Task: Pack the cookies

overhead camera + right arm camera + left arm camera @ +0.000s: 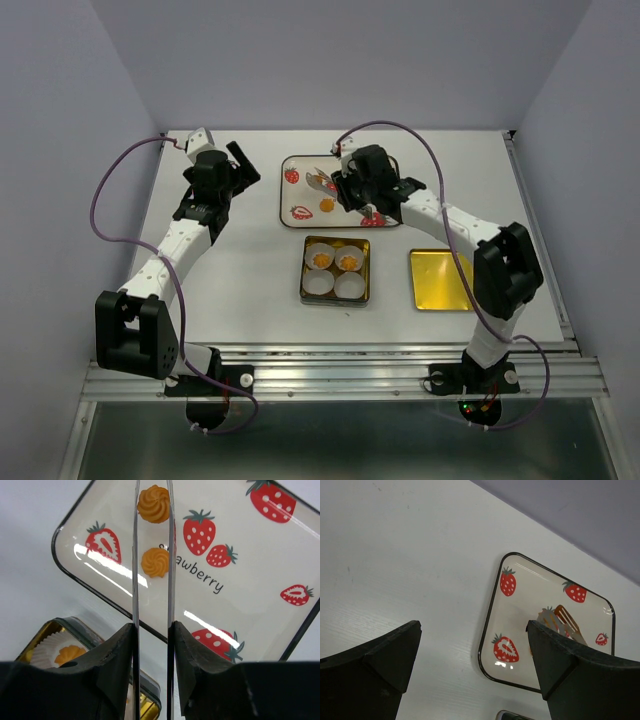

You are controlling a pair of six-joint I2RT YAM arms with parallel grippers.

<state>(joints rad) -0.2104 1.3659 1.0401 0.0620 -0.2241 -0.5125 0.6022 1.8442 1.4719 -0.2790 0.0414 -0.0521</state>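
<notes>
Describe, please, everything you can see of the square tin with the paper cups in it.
The tin is a shallow square metal box, gold inside, lying flat and open on the white table, just nearer than the strawberry tray. Four white pleated paper cups fill it two by two: the far two each hold an orange cookie, the near two are empty. A gold lid lies apart on the right.

Bright, even overhead light, faint soft shadows, white glare streaks on the glossy tray (pixel 260 612)
</notes>
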